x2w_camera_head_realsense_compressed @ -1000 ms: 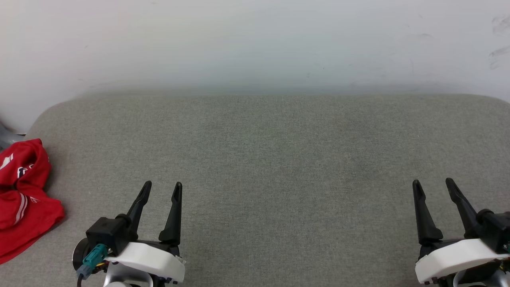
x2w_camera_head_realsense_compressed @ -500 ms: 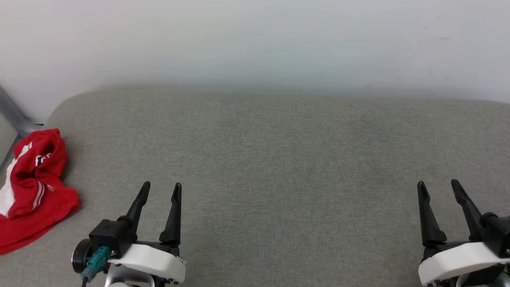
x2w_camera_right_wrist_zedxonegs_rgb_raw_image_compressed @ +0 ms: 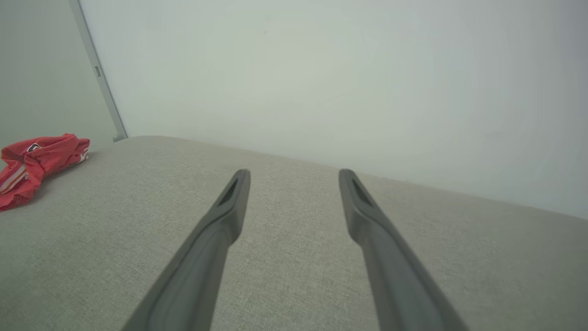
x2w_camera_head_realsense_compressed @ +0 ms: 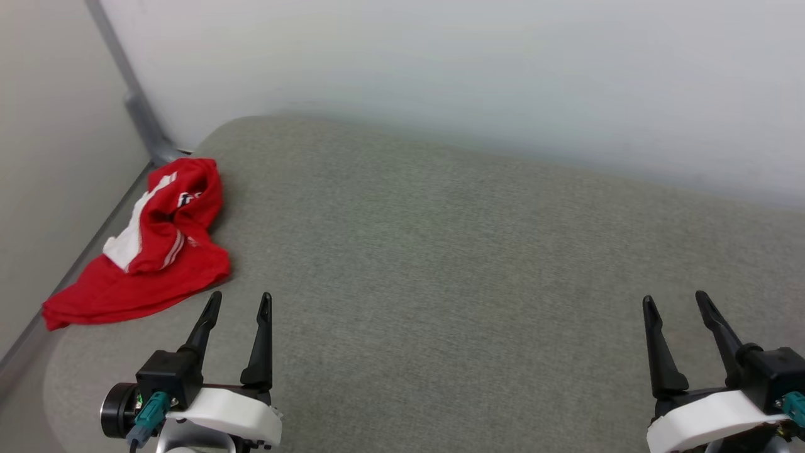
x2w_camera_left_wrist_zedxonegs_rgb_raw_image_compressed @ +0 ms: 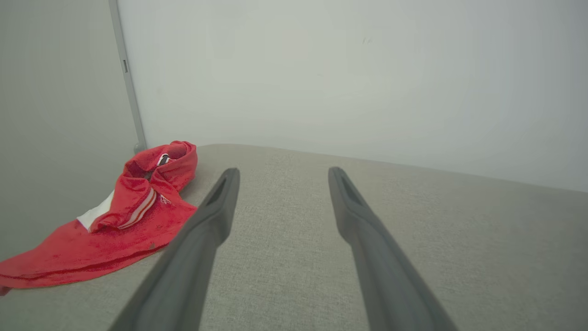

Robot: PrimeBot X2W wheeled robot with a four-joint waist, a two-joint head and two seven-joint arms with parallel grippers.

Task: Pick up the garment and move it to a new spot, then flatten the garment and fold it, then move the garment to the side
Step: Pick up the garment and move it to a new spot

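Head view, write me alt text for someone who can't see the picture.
A crumpled red shirt with white trim lies at the far left edge of a grey fabric surface against a pale wall. The left claw and right claw sit open and empty at the bottom corners, the left one just short of the shirt.

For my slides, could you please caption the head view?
Crumpled red shirt at grey cushion's left edge; left gripper and right gripper poised, jaws open.

One garment [x2w_camera_head_realsense_compressed: 182,270], one left pincer [x2w_camera_head_realsense_compressed: 242,296], one right pincer [x2w_camera_head_realsense_compressed: 673,297], one grey cushion [x2w_camera_head_realsense_compressed: 440,251], one corner post [x2w_camera_head_realsense_compressed: 135,100]
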